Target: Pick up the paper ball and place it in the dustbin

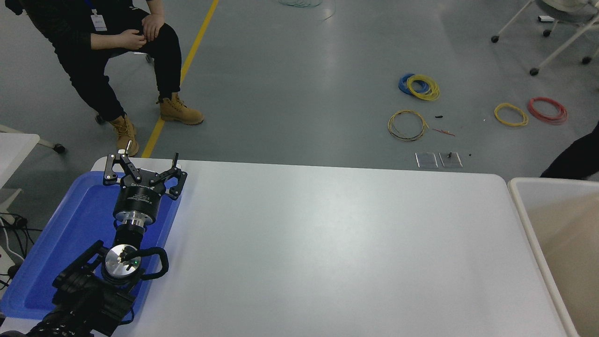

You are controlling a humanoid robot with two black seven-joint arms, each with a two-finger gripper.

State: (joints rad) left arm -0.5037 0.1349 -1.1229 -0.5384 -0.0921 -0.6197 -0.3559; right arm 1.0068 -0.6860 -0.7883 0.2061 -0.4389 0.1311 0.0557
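Note:
The dustbin (pixel 517 199) stands past the table's right edge, with a cream-white rim and beige inner walls, partly cut off by the picture's edge. No paper ball shows anywhere in the head view. My left gripper (pixel 146 161) is open and empty, parked at the lower left above a shallow blue tray (pixel 79 220). My right arm and gripper are out of view.
The white table (pixel 337 252) fills the middle. A seated person (pixel 117 51) in black with tan boots is at the far left. Coils of coloured wire (pixel 421 87) lie on the grey floor beyond the table. A dark sleeve (pixel 578 159) shows at the right edge.

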